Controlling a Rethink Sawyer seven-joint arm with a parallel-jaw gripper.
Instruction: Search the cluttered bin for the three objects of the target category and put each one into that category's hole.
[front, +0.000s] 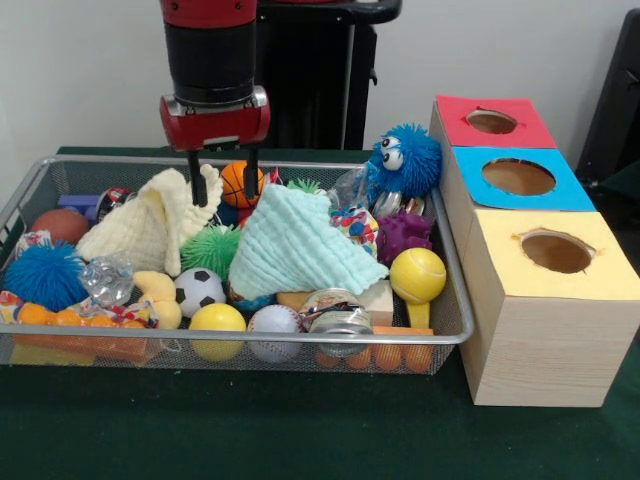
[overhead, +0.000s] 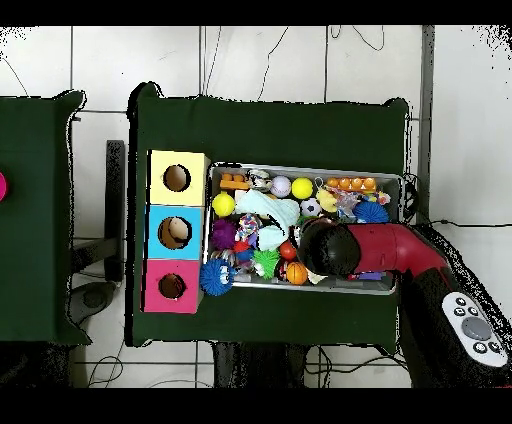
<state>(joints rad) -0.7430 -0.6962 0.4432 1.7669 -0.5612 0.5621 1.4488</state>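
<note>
Even, diffuse indoor light, moderately bright in both views. Soft shadow lies on the green counter (front: 300, 430) beneath the bin (front: 250, 338). Front view slightly soft; faint sheen on the yellow ball (front: 417, 274).

A pale green cloth (front: 300, 250) lies tented beside a cream cloth (front: 150, 225), with a green spiky ball (front: 210, 248) between them. A blue googly-eyed ball (front: 405, 160) sits above a purple plush (front: 402, 235), near a yellow ball (front: 417, 274). A soccer ball (front: 199, 290) and a baseball (front: 273, 326) lie toward the front.

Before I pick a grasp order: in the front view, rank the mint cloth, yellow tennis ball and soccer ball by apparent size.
1. Mint cloth, clearly largest.
2. Yellow tennis ball and soccer ball: look alike, so unranked.
</note>
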